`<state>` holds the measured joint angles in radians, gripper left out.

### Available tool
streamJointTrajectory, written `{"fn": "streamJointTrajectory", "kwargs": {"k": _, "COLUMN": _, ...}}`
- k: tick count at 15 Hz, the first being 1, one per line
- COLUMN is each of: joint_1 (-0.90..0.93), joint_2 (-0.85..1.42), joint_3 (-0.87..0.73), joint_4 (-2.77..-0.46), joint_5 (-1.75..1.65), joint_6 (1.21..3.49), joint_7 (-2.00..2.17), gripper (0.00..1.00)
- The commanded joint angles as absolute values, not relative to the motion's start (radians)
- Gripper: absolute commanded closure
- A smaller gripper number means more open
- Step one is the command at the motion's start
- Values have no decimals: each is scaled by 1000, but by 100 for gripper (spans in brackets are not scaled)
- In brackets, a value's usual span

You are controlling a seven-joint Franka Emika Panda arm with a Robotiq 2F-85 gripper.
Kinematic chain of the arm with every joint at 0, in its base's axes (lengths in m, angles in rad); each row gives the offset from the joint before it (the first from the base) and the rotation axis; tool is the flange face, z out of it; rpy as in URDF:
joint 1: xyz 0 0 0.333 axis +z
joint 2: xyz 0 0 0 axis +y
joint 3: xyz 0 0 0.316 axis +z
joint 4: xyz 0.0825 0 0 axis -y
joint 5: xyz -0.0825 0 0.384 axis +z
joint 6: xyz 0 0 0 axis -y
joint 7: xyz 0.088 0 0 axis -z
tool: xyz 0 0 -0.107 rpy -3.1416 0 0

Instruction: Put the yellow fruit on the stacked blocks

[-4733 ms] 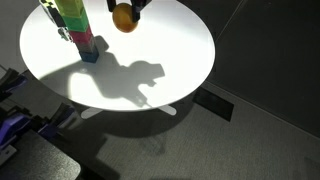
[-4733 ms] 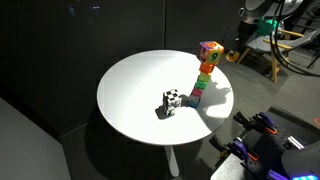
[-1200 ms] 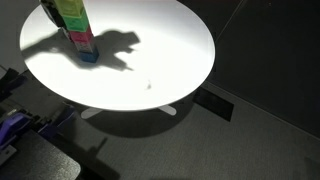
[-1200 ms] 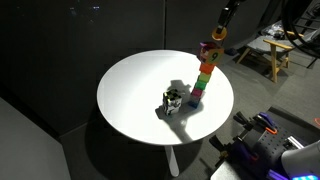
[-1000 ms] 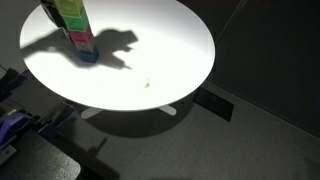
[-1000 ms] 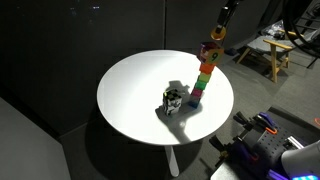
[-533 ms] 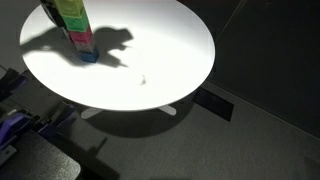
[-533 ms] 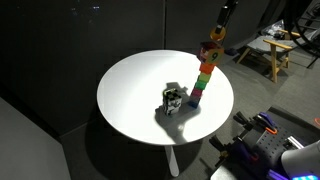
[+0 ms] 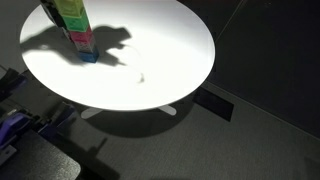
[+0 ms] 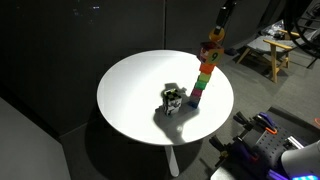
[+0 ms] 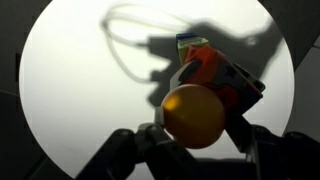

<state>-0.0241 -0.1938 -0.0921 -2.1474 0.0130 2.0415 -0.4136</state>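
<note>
The round white table (image 10: 135, 95) carries the stacked blocks (image 10: 206, 75) and, just beside, a small black-and-white object (image 10: 174, 99).

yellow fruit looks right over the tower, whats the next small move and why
Probably ease straight down a touch, slowly. The gripper holds the yellow fruit just at the top of the stacked blocks, and the wrist view shows the tower directly beneath it. Whether they touch yet is unclear, so release should wait.

Yellow-orange fruit (image 11: 193, 115), multicoloured stacked blocks (image 10: 205, 76), white table (image 10: 130, 95), black-and-white cube (image 10: 173, 99)
</note>
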Motion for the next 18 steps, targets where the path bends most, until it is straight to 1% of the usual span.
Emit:
{"fn": "streamJointTrajectory", "kwargs": {"k": 1, "joint_1": -24, "joint_2": -194, "joint_3": -92, "joint_4": -2146, "joint_5": 13, "joint_6": 2040, "joint_7": -413, "gripper": 37}}
{"fn": "streamJointTrajectory", "kwargs": {"k": 8, "joint_1": -24, "joint_2": -194, "joint_3": -92, "joint_4": -2146, "joint_5": 13, "joint_6": 2040, "joint_7": -413, "gripper": 37}}
{"fn": "streamJointTrajectory", "kwargs": {"k": 9, "joint_1": -24, "joint_2": -194, "joint_3": -92, "joint_4": -2146, "joint_5": 13, "joint_6": 2040, "joint_7": -413, "gripper": 62}}
{"fn": "streamJointTrajectory", "kwargs": {"k": 18, "joint_1": -19, "joint_2": -203, "joint_3": -86, "joint_4": -2146, "joint_5": 24, "joint_6": 2021, "joint_7": -417, "gripper": 62}}
